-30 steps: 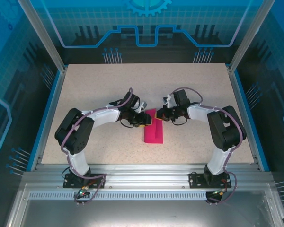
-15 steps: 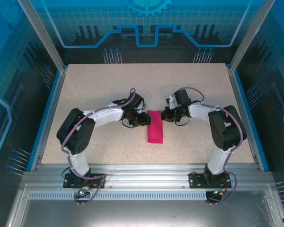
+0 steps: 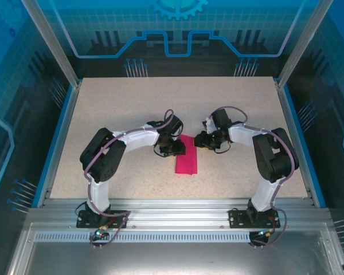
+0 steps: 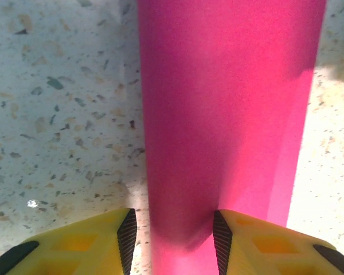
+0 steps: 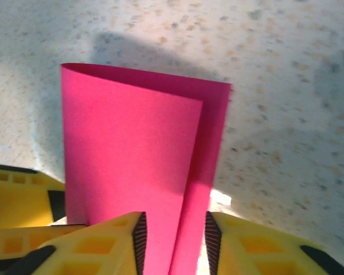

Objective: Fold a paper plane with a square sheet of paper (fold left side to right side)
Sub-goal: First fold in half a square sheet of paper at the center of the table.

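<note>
The square sheet of paper (image 3: pixel 187 162) lies folded in half as a narrow magenta strip at the table's middle. In the left wrist view the sheet (image 4: pixel 229 114) has a soft rounded fold along its left side. My left gripper (image 4: pixel 175 243) is open, straddling that fold, and its right finger (image 4: pixel 222 238) rests on the paper. From above, the left gripper (image 3: pixel 175 149) sits at the middle of the strip's left edge. My right gripper (image 3: pixel 199 141) is at the far right corner. It is open (image 5: pixel 175 243) over the sheet's (image 5: pixel 132 160) two loose edges, gripping nothing.
The speckled beige table (image 3: pixel 120 103) extends on all sides of the paper. Blue rails (image 3: pixel 57 143) line its left and right edges, and an aluminium frame (image 3: pixel 172 209) runs along the near edge by the arm bases.
My right gripper has gone from shut to open, letting go of the paper's edge. My left gripper has come down onto the fold, and the top flap now lies lower.
</note>
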Robot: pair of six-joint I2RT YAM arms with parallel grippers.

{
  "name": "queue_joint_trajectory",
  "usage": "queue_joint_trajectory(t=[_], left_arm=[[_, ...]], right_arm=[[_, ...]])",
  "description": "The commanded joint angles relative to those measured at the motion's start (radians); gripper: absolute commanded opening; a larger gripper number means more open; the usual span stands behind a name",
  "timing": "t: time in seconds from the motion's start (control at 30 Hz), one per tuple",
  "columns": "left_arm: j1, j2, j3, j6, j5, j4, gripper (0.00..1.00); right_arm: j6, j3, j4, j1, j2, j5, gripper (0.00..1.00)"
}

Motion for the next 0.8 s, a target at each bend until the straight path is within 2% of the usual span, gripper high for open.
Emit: queue_joint_trajectory(t=[0.0,0.2,0.77], left_arm=[[-0.007,0.022,0.031,-0.009,-0.018,-0.047,0.44],[-0.015,0.045,0.052,-0.017,-0.017,-0.054,0.45],[-0.029,0.097,0.105,-0.026,-0.003,-0.071,0.46]], right_arm=[[-0.033,0.005,-0.078,-0.034,-0.065,0.073,0.44],[-0.040,-0.037,-0.093,-0.079,-0.123,0.087,0.51],[-0.045,-0.052,-0.104,-0.082,-0.048,0.061,0.51]])
